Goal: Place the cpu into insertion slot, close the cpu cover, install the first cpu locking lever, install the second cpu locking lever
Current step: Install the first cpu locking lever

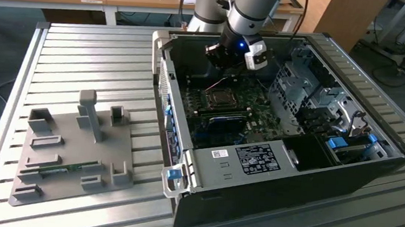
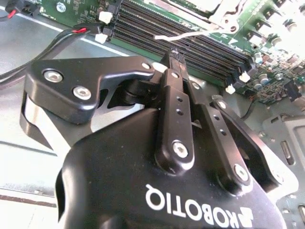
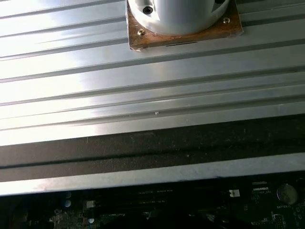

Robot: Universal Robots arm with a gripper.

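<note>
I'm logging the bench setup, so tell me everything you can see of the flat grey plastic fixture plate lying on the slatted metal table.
The flat grey plastic fixture plate looks matte and uniformly grey, roughly rectangular. Upright posts of differing heights, low blocks and open slots stand on it. A thin green circuit strip lies in one long slot. The plate lies flat on the slatted metal table, at the exterior view's left of the open black computer case, apparently not touching it.
</note>
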